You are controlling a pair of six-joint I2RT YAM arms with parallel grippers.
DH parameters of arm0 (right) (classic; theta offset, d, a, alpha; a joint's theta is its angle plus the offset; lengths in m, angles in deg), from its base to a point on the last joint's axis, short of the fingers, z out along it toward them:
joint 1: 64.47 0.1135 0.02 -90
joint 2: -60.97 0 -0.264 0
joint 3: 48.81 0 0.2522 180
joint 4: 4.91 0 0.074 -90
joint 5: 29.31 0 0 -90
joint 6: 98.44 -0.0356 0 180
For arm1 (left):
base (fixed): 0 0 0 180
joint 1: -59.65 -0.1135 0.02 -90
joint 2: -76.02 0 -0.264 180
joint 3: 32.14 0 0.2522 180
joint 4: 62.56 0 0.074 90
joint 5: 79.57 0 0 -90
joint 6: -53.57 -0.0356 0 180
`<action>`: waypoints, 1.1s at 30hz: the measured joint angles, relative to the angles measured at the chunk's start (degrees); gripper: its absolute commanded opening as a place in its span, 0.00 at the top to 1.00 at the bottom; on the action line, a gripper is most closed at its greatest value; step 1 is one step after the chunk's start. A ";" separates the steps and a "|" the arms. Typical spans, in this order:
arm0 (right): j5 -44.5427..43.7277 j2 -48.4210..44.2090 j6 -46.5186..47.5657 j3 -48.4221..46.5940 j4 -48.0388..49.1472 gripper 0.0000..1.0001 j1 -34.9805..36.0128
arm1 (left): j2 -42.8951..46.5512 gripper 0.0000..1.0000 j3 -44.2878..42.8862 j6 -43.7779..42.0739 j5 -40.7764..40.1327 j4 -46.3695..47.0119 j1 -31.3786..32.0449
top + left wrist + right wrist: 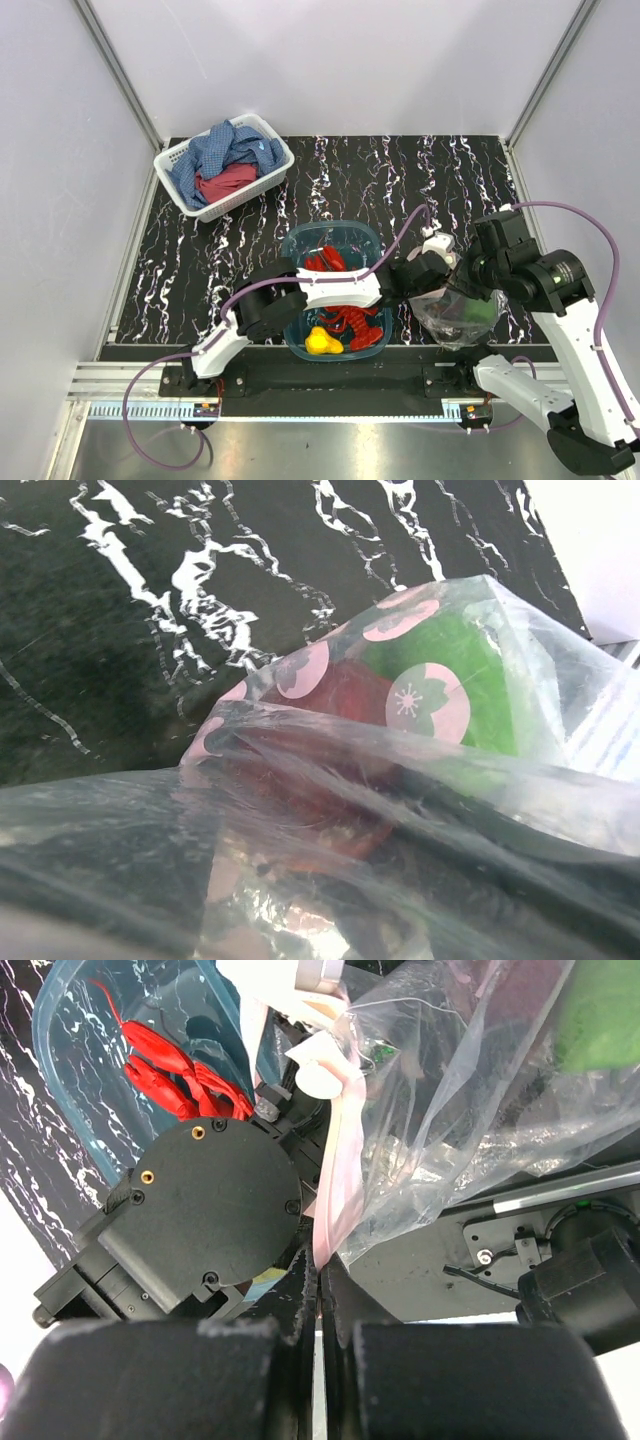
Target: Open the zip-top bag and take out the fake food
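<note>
Clamping zip-top bag (462, 318) by its strip, right claw (320, 1282); mouth facing left claw (432, 268), spread unclear.

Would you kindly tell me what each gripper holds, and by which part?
The right gripper pinches the zip-top bag by its pinkish mouth strip. Whether the left gripper holds anything cannot be told.

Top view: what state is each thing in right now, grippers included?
zip-top bag: strip pinched, food inside
green pepper: in the bag
dark red fruit: in the bag
red lobster: in teal tub
yellow pear: in the tub
right gripper: shut on the bag's strip
left gripper: at the bag, jaws unclear
white basket: holds cloths
</note>
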 measured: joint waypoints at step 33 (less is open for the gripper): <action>-3.58 -9.77 5.31 2.67 1.84 1.00 0.04 | 12.15 0.79 -2.97 -5.33 14.47 -21.11 -3.13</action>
